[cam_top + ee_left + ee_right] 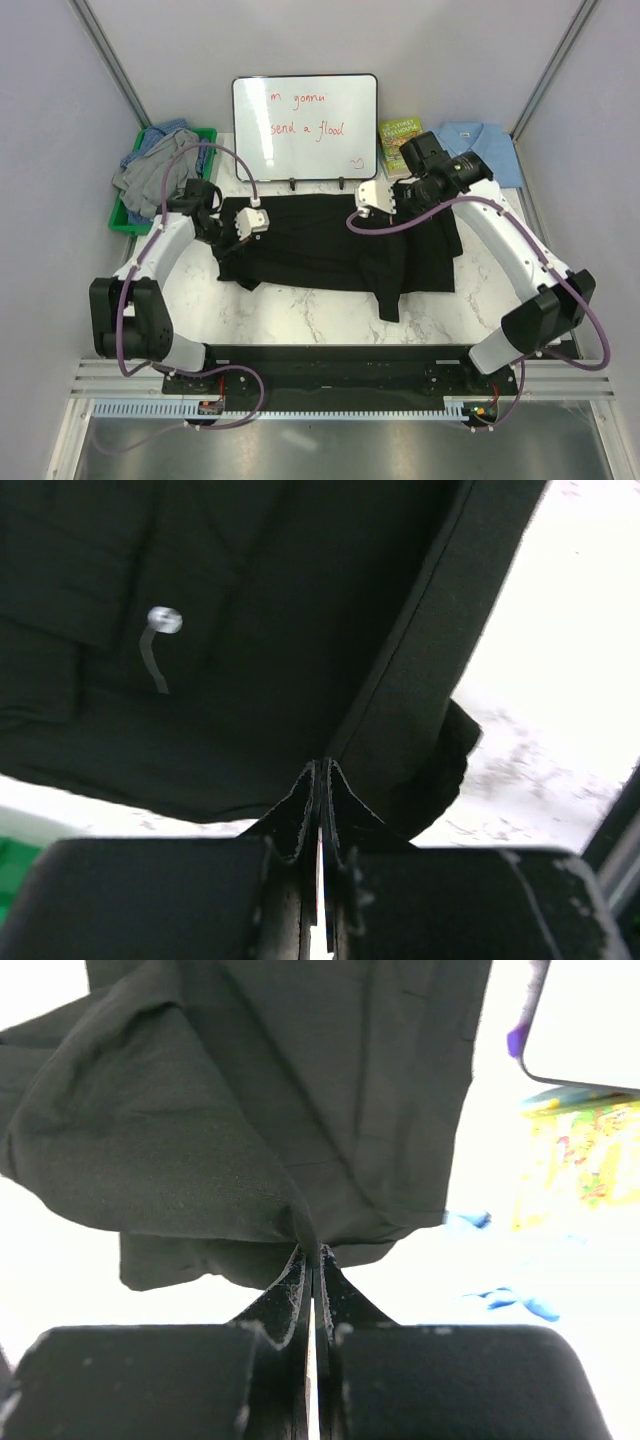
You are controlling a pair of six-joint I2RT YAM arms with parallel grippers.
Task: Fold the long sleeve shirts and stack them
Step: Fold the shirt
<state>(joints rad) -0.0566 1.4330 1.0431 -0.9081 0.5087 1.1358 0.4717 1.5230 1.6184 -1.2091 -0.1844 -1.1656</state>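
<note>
The black shirt lies spread across the middle of the white marble table, with one dark flap hanging toward the near edge right of centre. The left claw is pinched tight on a fold at the shirt's far-left edge. Its fingers meet with only black cloth between them, and a small pale button shows on the fabric beyond. The right claw is likewise clamped narrow on a gathered bunch of the same shirt well in from its far-right edge, the cloth drawn up into a peak at the fingertips.

Against the far wall stands a whiteboard with red handwriting. The top line reads "m gonna", its first letters lost in glare, and the second reads "send a flood". A small squiggle sits in the board's lower right corner.

Just right of the board is a green-covered book; its cover lettering is too small to read. A folded light blue shirt lies at the far right. At the far left, grey and blue shirts are heaped in a green bin.
</note>
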